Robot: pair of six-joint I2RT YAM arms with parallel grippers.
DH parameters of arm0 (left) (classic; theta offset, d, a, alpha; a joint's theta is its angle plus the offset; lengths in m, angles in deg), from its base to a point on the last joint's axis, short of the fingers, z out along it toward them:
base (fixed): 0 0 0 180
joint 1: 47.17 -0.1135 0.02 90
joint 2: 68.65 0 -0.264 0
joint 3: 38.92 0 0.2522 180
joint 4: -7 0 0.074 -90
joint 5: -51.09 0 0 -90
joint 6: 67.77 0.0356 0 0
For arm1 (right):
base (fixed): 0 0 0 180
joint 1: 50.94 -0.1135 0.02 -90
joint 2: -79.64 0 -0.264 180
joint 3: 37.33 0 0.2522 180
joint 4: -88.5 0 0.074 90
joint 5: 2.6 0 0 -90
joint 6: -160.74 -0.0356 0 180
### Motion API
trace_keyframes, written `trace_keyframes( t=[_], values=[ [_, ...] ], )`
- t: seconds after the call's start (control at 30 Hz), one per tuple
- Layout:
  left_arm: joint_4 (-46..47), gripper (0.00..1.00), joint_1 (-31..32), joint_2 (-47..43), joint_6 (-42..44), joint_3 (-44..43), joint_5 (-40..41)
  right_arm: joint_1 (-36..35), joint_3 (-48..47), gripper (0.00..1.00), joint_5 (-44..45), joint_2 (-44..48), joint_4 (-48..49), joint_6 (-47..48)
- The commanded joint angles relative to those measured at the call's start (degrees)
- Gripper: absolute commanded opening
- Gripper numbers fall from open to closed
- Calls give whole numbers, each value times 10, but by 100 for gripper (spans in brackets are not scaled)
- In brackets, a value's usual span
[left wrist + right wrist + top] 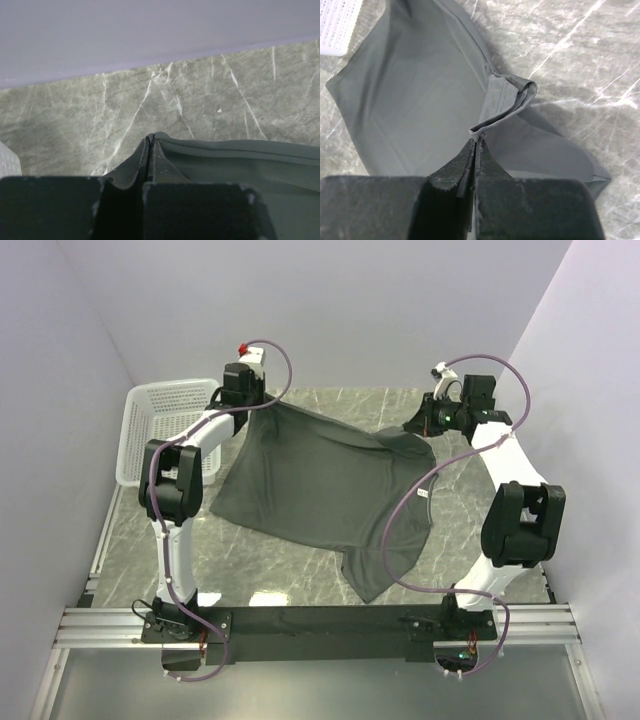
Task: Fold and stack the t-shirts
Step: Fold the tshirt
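Nothing's folded yet as far as I can see. Closest to the bases, the t-shirt (320, 490) trails a sleeve toward me, and the rest is spread across the table (260, 560), one layer, rumpled. At its far edge the left gripper (149, 142) is pinched tight on the hem and the right gripper on the other sleeve. The wrist cams show those grips clearly. Only the overhead shows the whole shirt and the basket (165, 425) at the far left. No stack anywhere, so basically everything's left.
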Motion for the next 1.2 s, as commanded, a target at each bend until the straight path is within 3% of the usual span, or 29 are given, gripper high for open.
trace_keyframes(
  t=[0.0,0.4,1.17],
  values=[
    [17,0,0,-30,17,19,16,-5,14,0,-19,40,5,16],
    [28,0,0,-51,69,50,36,-5,53,0,-36,76,-27,59],
    [74,0,-1,-95,99,150,79,-5,159,0,-57,132,21,90]
  ],
)
